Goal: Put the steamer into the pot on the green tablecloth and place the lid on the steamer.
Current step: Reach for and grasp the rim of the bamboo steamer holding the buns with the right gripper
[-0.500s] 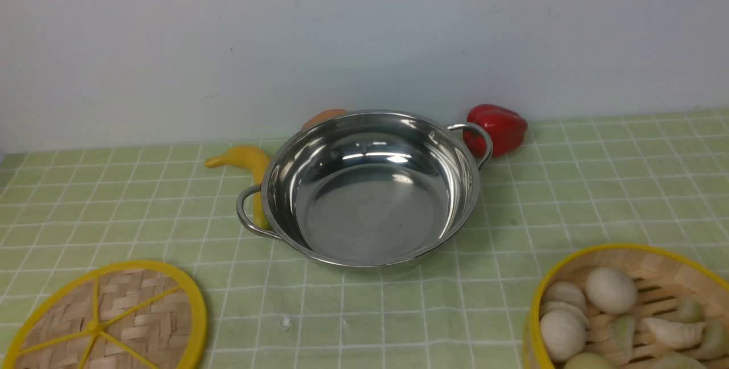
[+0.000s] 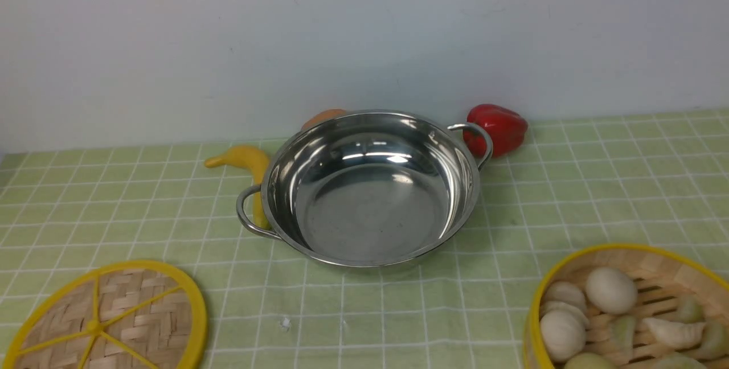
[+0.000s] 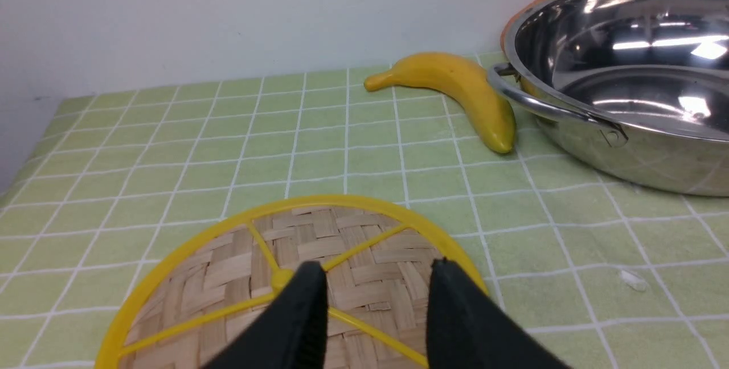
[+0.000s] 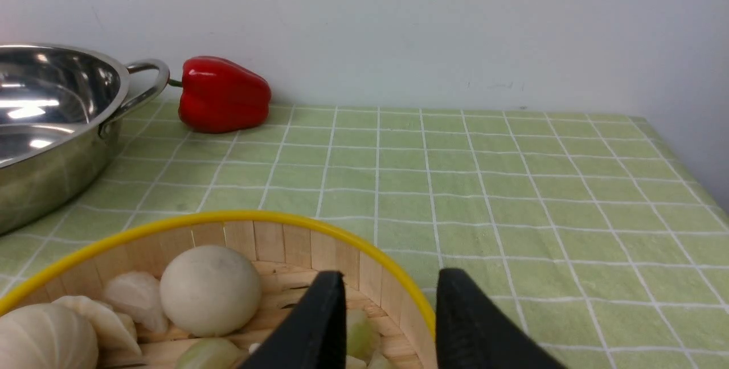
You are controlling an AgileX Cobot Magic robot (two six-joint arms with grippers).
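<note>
The empty steel pot (image 2: 370, 209) stands on the green tablecloth (image 2: 569, 198) near the back wall. The lid (image 2: 102, 323) lies flat at the front left. The steamer (image 2: 626, 261), with white and pale-green buns, sits at the front right. Neither gripper shows in the front view. In the left wrist view my left gripper (image 3: 377, 266) is open and empty above the lid (image 3: 228, 278), near its hub. In the right wrist view my right gripper (image 4: 392, 275) is open over the steamer's rim (image 4: 228, 220), one finger on the inner side and one on the outer.
A yellow banana (image 2: 245, 158) lies against the pot's left handle. A red pepper (image 2: 498, 127) sits behind its right handle, and an orange object (image 2: 324, 117) peeks out behind the pot. A small white scrap (image 2: 283, 322) lies on the cloth in front.
</note>
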